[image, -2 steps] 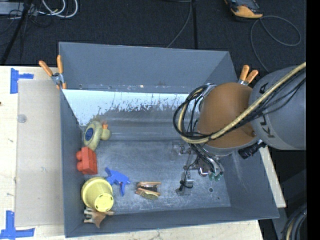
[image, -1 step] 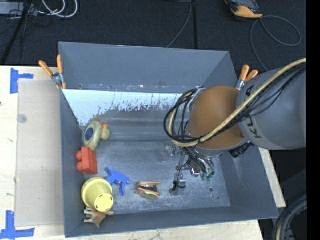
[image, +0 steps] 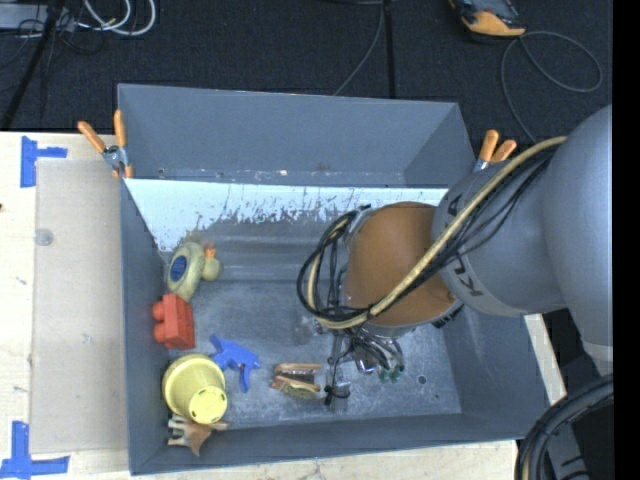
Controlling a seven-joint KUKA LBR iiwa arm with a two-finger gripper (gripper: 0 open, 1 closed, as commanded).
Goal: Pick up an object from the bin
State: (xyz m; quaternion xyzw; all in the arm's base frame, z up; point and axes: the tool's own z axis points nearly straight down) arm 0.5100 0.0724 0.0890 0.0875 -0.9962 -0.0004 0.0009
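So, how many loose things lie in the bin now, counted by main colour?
Yellow: 2, the toy with a blue ring and the cup
Red: 1, the block
Blue: 1, the small toy
Brown: 2, the flat piece and the small figure
Total: 6

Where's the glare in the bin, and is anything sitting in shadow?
In the camera view, a bright band lies across the bin's far wall; the arm seems to shade the gripper and the small brown thing beside it.
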